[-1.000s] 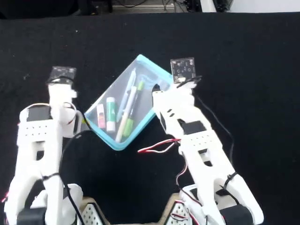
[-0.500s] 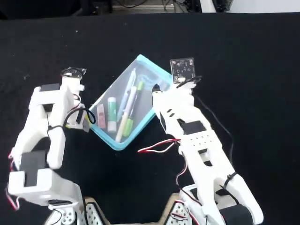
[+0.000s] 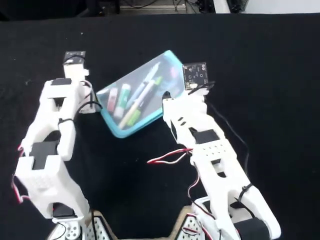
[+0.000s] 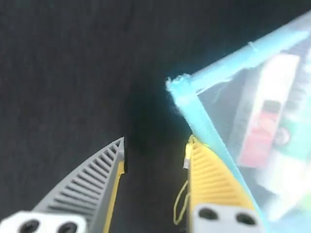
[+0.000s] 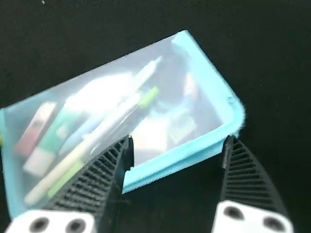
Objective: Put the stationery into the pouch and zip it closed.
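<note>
Left gripper (image 4: 155,145) and right gripper (image 5: 178,143) both spread, nothing clamped, so the pouch (image 3: 140,96) at upper centre could slide during zipping.

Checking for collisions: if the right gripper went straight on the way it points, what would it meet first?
Probably the pouch: its blue edge lies between the fingers of the open right gripper, though the depth to it is unclear.

Looks down from up high over the whole desk (image 3: 280,60). Peers close past the left claw (image 4: 155,144) and right claw (image 5: 177,144) at the same pouch (image 3: 137,100).
</note>
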{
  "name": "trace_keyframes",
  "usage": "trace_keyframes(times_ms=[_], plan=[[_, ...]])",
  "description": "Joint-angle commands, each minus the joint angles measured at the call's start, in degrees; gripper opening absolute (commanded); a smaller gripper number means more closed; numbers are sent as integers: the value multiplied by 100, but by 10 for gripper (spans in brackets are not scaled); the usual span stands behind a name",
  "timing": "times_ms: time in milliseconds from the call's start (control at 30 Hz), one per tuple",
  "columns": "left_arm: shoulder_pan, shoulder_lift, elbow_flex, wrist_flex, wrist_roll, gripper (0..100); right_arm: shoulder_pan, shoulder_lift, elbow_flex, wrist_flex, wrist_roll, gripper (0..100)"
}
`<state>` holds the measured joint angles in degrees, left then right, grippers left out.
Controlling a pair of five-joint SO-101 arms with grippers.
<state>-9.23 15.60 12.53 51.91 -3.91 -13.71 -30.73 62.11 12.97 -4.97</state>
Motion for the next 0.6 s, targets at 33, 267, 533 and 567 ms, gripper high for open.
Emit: trace_keyframes(times_ms=[33, 267, 533, 567], plan=[[435, 273, -382, -1002, 149, 203, 44, 13, -40, -141, 0, 289], [321, 281, -382, -1776, 158, 201, 44, 13, -31, -141, 0, 289], [-110, -404, -804, -334, 158, 199, 79, 4, -22, -105, 0, 289], [-127, -580, -778, -167, 149, 199, 79, 4, -22, -105, -9, 289]])
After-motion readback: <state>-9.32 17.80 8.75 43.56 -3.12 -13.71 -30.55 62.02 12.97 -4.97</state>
